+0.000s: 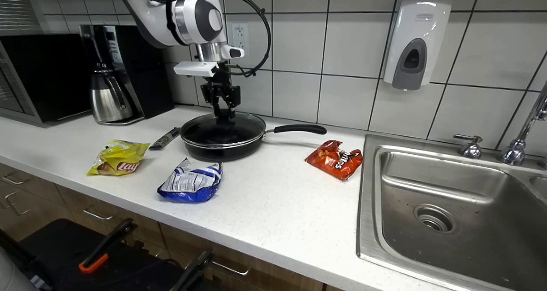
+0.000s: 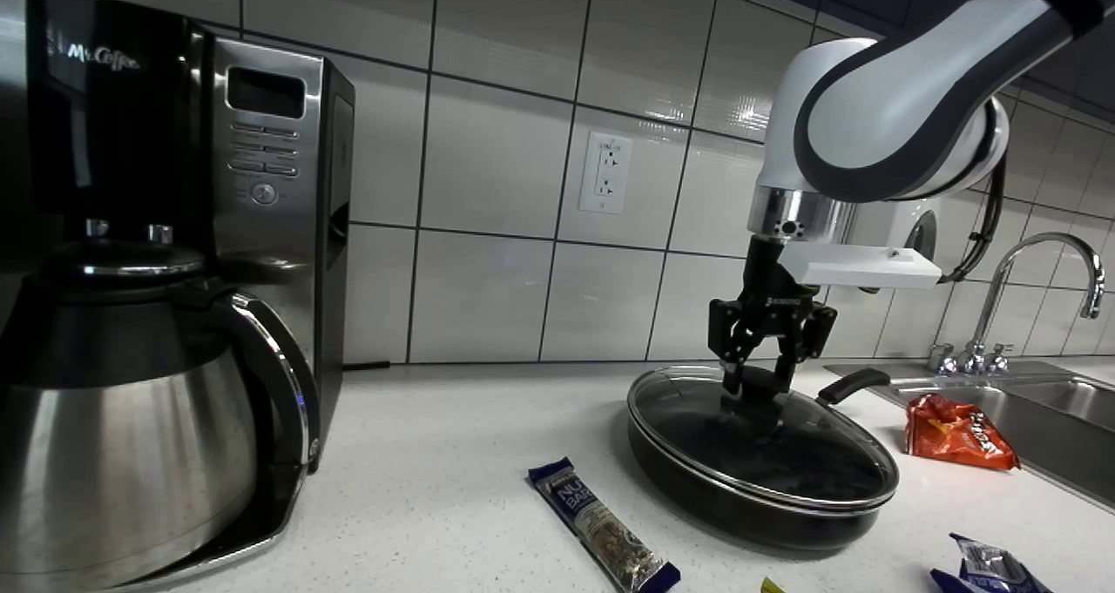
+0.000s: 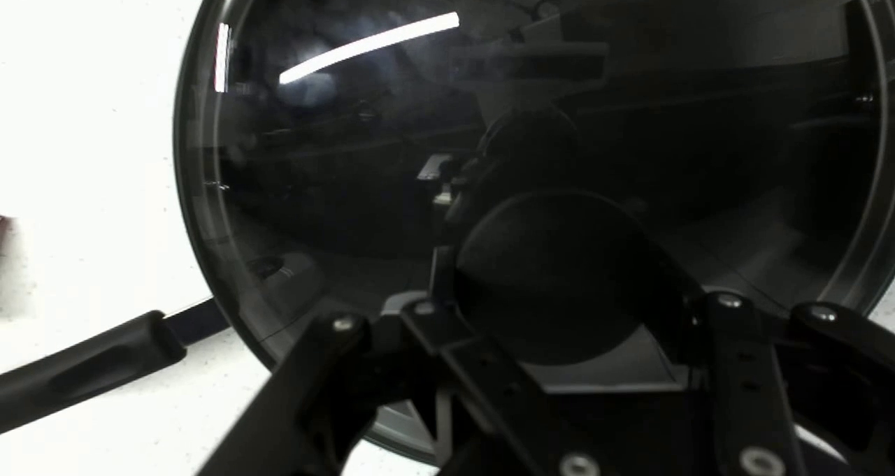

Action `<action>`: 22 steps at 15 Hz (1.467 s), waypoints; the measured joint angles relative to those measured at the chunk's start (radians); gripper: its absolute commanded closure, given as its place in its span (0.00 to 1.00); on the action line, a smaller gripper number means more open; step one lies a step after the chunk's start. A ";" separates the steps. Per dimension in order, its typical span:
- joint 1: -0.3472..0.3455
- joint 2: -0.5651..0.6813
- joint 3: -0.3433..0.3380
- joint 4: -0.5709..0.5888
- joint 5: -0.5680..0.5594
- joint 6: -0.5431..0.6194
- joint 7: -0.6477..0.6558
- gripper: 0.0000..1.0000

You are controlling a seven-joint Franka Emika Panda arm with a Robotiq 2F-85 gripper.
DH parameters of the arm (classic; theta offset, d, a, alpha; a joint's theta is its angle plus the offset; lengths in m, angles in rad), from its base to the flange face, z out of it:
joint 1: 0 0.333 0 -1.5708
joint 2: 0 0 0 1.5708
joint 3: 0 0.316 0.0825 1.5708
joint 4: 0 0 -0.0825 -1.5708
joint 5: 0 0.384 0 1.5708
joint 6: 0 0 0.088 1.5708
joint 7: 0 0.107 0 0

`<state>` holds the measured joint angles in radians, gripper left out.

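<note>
Looking across the views, we see the hand [image 2: 754,384] grasping the black knob [image 3: 552,280] of the glass lid [image 2: 758,454], w/ the wrist view showing one finger at each side of it. Hand points down, approx. over the lid's middle, in both exterior views. Lid sits on the black pan [image 1: 226,153], & that stands on the white surface [image 1: 273,205] btwn the coffee maker [image 2: 279,253] & the sink [image 1: 367,197]. Pan handle [image 1: 299,129] sticks out twd the sink. Nut bar [image 2: 601,532] lies just beside the pan, coffee-maker side. We've also got three bags nearby: yellow Lay's bag [image 1: 119,157] & blue bag [image 1: 191,184] nearer the front edge, red Doritos bag [image 1: 335,159] past the handle tip, nr the sink. Steel carafe [image 2: 131,462] stands in the coffee maker; soap dispenser [image 1: 416,43] is on the tiled wall [image 1: 346,43], w/ the faucet [image 1: 513,152] at the sink's back.
</note>
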<state>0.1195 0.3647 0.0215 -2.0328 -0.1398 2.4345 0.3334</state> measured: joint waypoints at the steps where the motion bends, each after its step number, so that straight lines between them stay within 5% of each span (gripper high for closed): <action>1: 0.000 -0.002 -0.001 0.000 0.000 0.000 0.001 0.61; 22: 0.001 -0.164 -0.050 -0.125 -0.005 0.001 0.114 0.61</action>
<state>0.1204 0.2005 -0.0287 -2.1575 -0.1452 2.4352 0.4469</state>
